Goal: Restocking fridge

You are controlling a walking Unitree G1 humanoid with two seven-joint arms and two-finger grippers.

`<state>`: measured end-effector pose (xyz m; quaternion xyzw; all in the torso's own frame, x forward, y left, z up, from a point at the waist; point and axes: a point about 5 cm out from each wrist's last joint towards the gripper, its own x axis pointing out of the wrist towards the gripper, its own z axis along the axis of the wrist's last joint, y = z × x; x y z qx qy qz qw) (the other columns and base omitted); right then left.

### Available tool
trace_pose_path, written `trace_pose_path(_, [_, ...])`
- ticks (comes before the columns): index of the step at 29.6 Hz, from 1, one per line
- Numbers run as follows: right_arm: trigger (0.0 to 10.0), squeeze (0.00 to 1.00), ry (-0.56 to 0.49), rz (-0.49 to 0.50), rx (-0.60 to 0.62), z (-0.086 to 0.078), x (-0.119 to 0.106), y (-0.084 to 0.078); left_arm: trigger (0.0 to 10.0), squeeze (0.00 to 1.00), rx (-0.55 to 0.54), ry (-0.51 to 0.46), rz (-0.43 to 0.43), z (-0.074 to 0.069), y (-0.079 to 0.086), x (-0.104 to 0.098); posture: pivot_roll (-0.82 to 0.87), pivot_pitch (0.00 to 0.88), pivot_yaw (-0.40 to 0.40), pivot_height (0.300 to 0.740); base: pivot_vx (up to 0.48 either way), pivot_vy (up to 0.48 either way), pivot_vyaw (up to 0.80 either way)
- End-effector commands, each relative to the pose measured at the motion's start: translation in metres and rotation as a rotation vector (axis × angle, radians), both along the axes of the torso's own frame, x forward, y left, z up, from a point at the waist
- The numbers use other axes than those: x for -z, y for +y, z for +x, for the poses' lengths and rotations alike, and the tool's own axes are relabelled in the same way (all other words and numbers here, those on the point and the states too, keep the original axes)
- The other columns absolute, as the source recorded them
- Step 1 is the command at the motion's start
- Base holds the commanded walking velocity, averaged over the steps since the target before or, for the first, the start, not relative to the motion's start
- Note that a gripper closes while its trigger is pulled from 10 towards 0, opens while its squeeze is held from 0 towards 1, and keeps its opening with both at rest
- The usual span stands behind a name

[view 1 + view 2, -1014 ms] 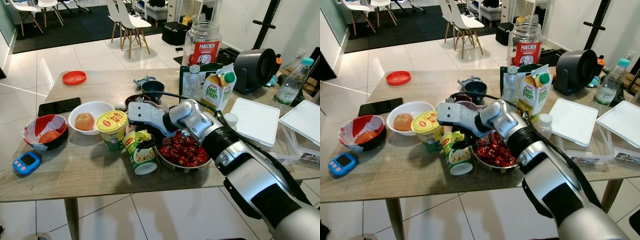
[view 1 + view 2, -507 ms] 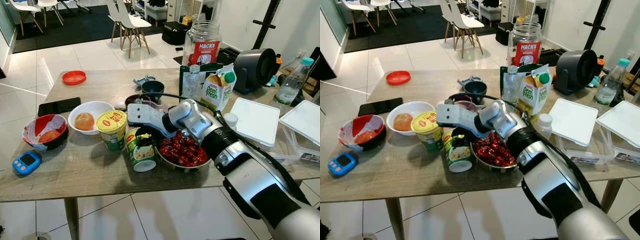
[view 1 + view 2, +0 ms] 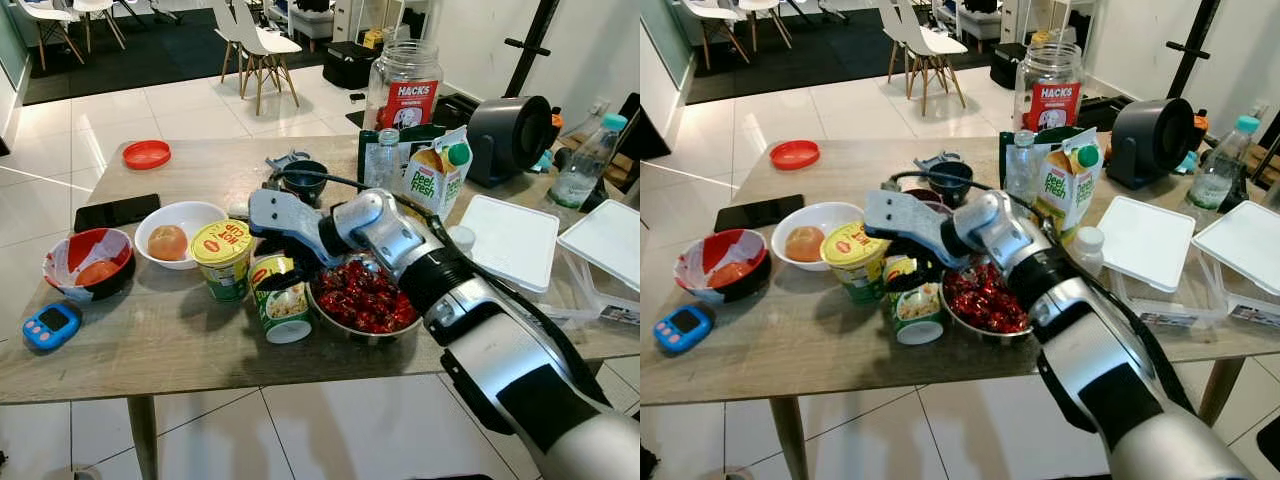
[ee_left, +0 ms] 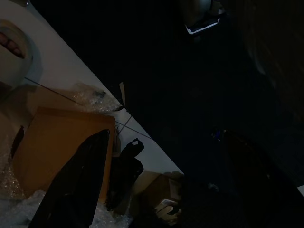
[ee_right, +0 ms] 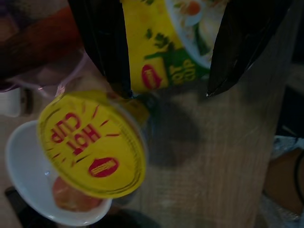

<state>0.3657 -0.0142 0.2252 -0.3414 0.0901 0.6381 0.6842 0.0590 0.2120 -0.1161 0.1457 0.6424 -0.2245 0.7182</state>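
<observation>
Wooden table [image 3: 150, 350] on a white tiled floor, crowded with containers. Near its front edge the right gripper [image 3: 275, 282] has its two black fingers [image 5: 102, 42] open over a tipped noodle cup [image 3: 281, 305], which lies against a metal bowl [image 3: 345, 333] of red wrapped sweets. Just beside it a second cup [image 3: 225, 258] stands upright (yellow "HOT CUP" lid sealed). A white bowl [image 3: 190, 216] holds one orange fruit; a red bowl [image 3: 60, 262] holds another. The left gripper [image 4: 78, 185] hangs in shadow, its fingers apart.
</observation>
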Motion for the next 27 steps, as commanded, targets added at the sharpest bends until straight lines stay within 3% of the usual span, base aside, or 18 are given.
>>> trace_pose_path(1, [10.0,0.0,-0.02,-0.015,0.018,0.003,0.0,-0.001,10.0,0.0,0.008,0.005,-0.003,-0.002,-0.002,0.001,-0.04,0.054,-0.039,0.74,0.0,0.0,0.0])
trace_pose_path(24, [10.0,0.0,-0.081,-0.096,0.093,0.009,0.008,0.006,10.0,0.0,0.008,0.01,-0.007,-0.004,-0.004,0.001,-0.04,0.071,-0.045,0.74,0.0,0.0,0.0])
trace_pose_path(27, [10.0,0.0,-0.073,-0.155,0.097,0.01,0.012,0.003,10.0,0.0,0.007,0.009,-0.009,-0.004,-0.005,0.001,-0.04,0.071,-0.048,0.74,0.0,0.0,0.0])
